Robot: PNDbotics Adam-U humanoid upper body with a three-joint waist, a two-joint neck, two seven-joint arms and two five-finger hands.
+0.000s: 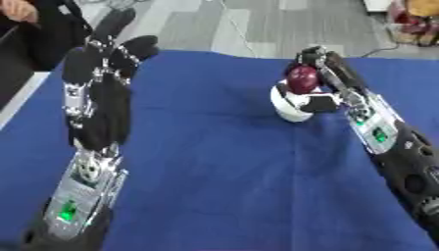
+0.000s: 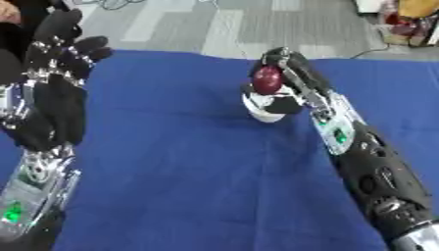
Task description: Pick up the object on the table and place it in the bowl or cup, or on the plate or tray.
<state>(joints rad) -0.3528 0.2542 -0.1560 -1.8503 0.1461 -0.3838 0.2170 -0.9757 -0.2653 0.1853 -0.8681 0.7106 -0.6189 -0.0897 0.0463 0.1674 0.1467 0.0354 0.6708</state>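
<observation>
Over the white cup [image 1: 292, 107] the right hand [image 1: 330, 73] pinches a dark red fruit [image 1: 303, 79]; released off-centre, it could tip the cup onto the blue desk [image 1: 223, 171]; left hand [image 1: 99, 93] idles, fingers straight

Dark red round object [image 1: 302, 78] above white cup [image 1: 290, 109]. Blue tablecloth [image 1: 223, 162] under the cup. Both hands black with silver joints: left hand [image 1: 101, 93], right hand [image 1: 330, 73]. Green lights on wrists.

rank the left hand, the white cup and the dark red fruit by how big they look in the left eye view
1. left hand, largest, though it is nearer the camera, which inflates it
2. white cup
3. dark red fruit, smallest, held over the cup by the right hand
</observation>
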